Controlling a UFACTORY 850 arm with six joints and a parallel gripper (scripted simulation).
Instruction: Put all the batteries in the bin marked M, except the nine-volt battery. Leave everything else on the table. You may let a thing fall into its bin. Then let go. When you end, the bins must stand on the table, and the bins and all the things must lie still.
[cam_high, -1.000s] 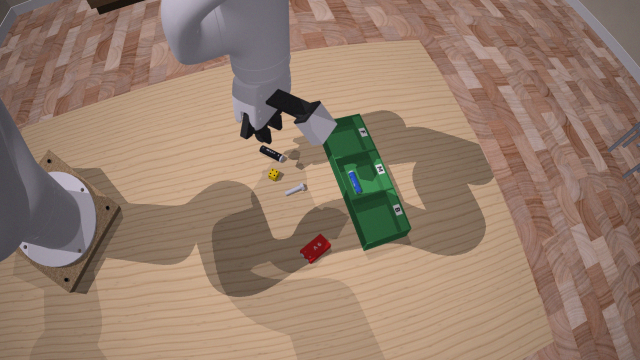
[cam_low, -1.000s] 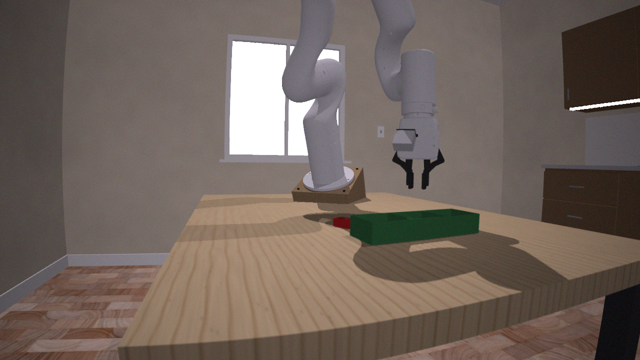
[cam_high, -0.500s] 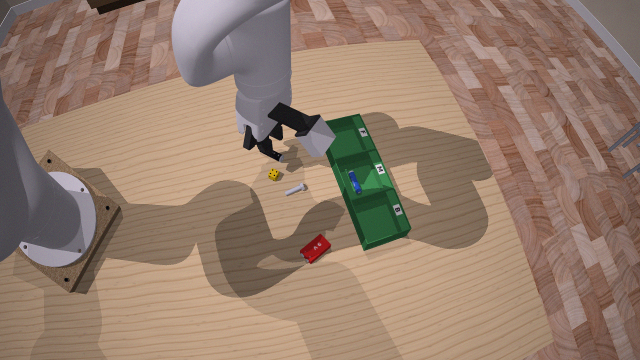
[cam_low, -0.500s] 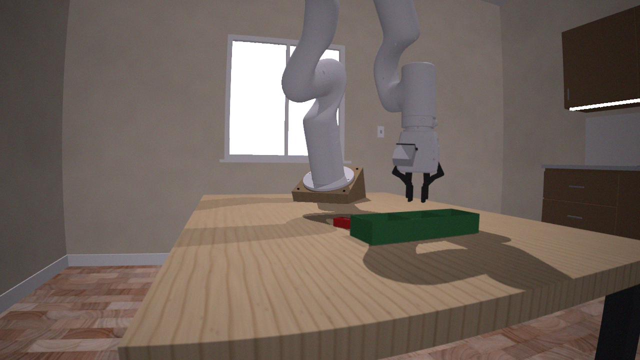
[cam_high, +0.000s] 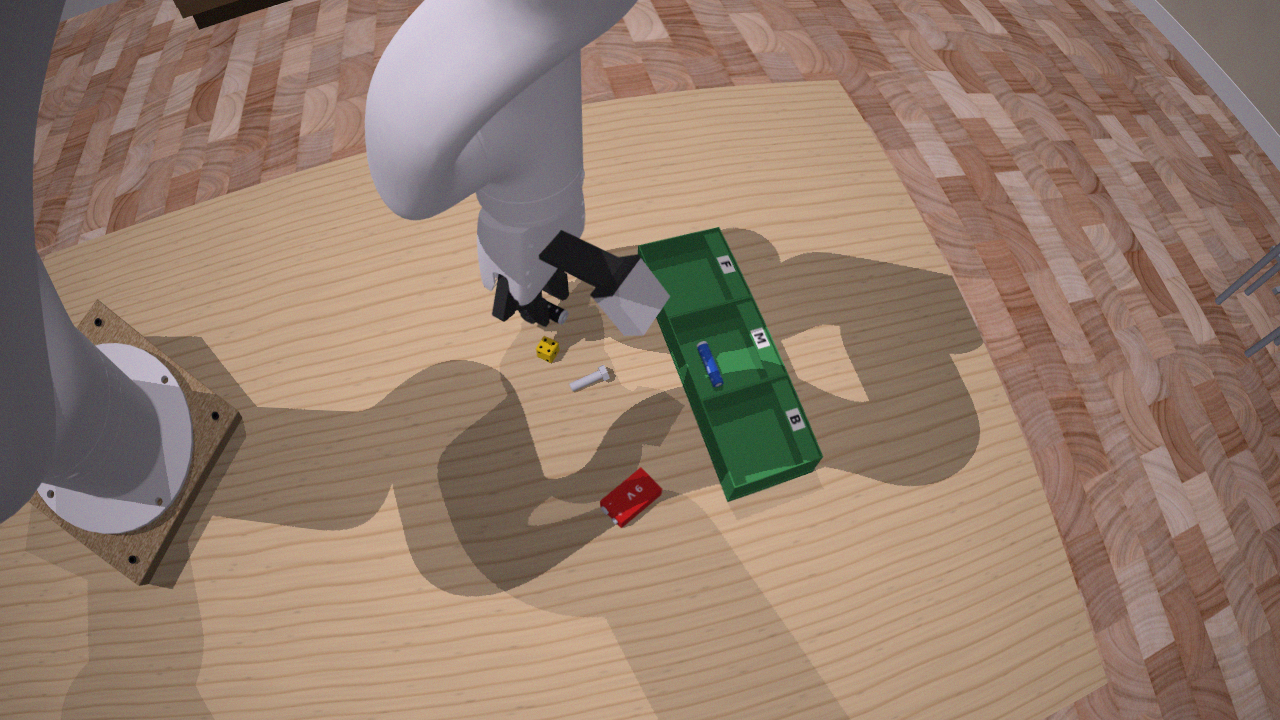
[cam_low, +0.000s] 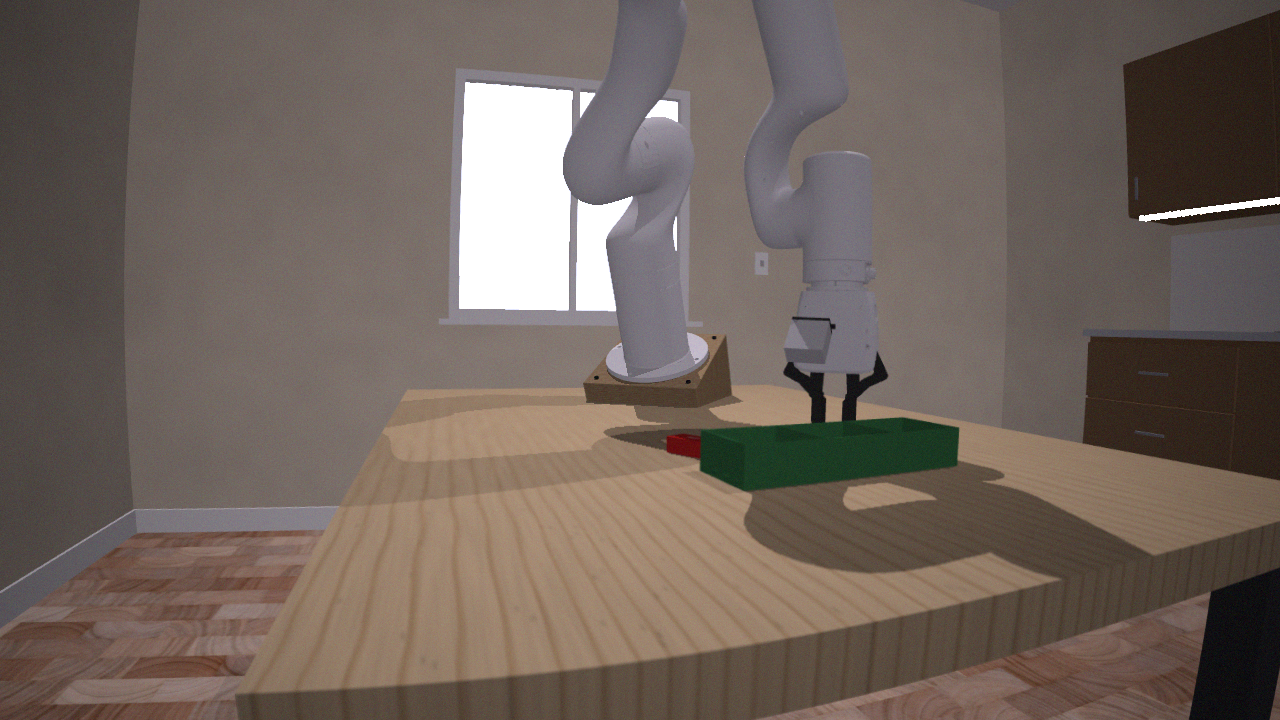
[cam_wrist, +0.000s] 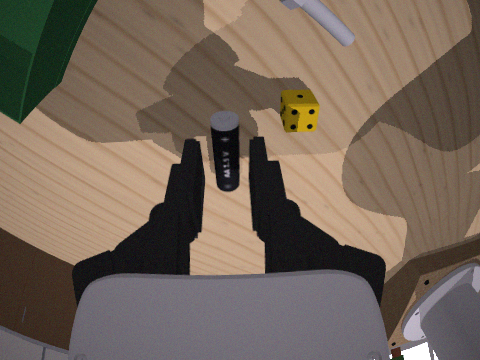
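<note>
From the wrist view, the end effector (cam_wrist: 226, 160) stands part open with nothing yet gripped; its two fingers straddle the black battery (cam_wrist: 224, 150), which lies on the counter (cam_high: 805, 582) with its long axis running along the gap between them, cap end pointing away. Beyond it lie the yellow die (cam_wrist: 299, 110) and bolt (cam_wrist: 318, 11), then the M bin (cam_high: 729, 358), which already holds a blue battery (cam_high: 709, 363).

Illumination is hard and uneven. The arm casts broad, sharp-edged, overlapping shadows across the desk (cam_high: 268, 295). The window (cam_low: 523, 197) is blown out to pure white. Straight lines bow near frame edges, strongly in the wrist view. Focus is sharp throughout.
</note>
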